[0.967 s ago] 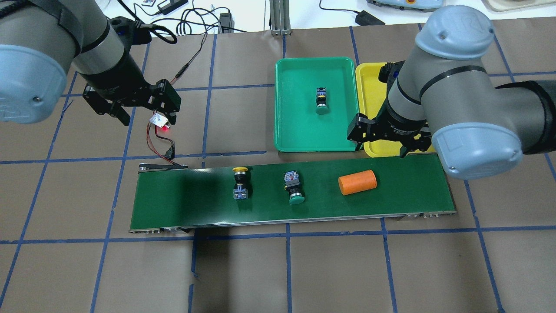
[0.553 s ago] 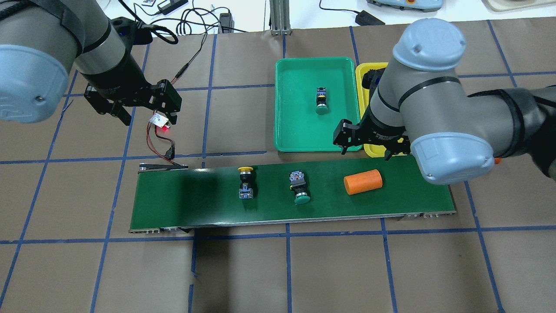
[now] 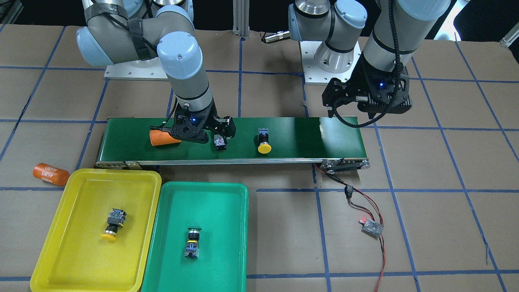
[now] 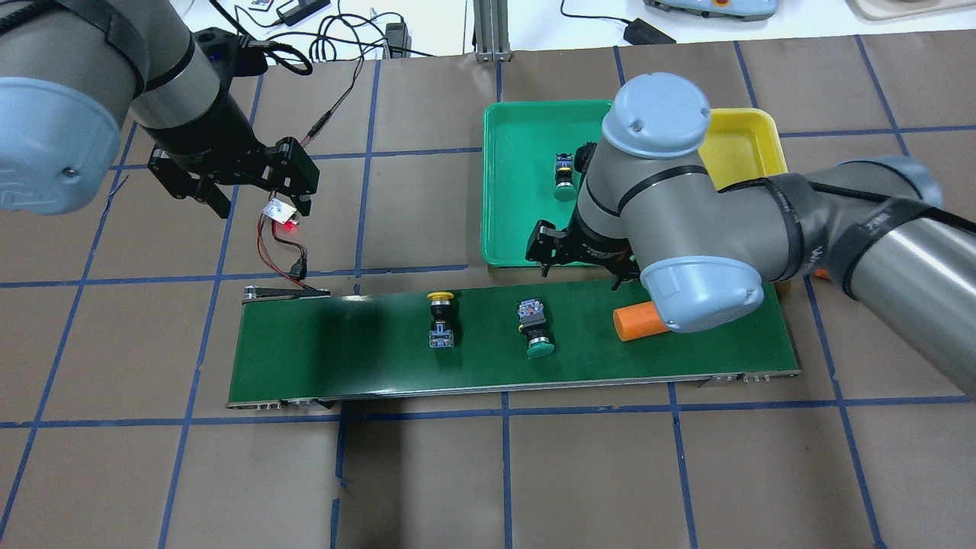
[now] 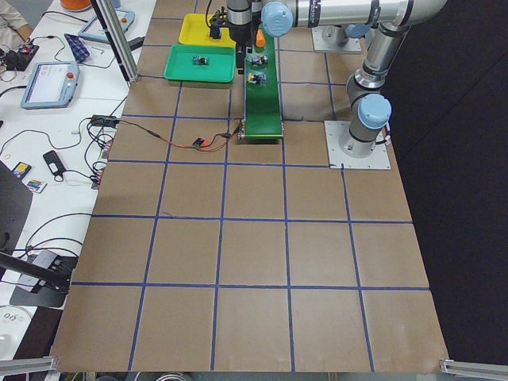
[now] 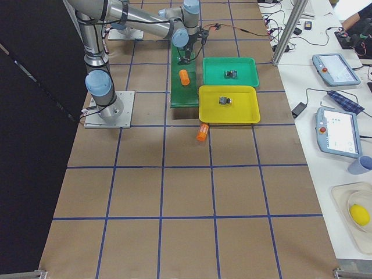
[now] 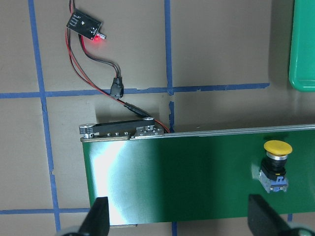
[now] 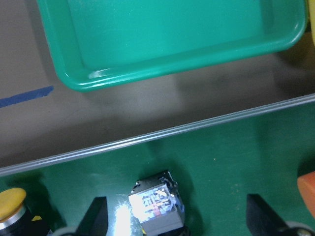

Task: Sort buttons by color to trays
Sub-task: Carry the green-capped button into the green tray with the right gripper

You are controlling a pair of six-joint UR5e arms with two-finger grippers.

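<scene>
A yellow-capped button and a green-capped button lie on the dark-green conveyor belt. Another green-capped button lies in the green tray. Another yellow-capped button lies in the yellow tray. My right gripper is open and hovers over the belt's far edge, its fingers on either side of the belt's green-capped button body. My left gripper is open and empty, above the table beyond the belt's left end.
An orange cylinder lies on the belt, partly under my right arm. A second orange cylinder lies on the table beside the yellow tray. A small sensor board with red and black wires sits under my left gripper.
My right arm has swung left from over the yellow tray to the belt's far edge by the green-capped button. The things on the belt have drifted slightly right. My left arm has stayed put.
</scene>
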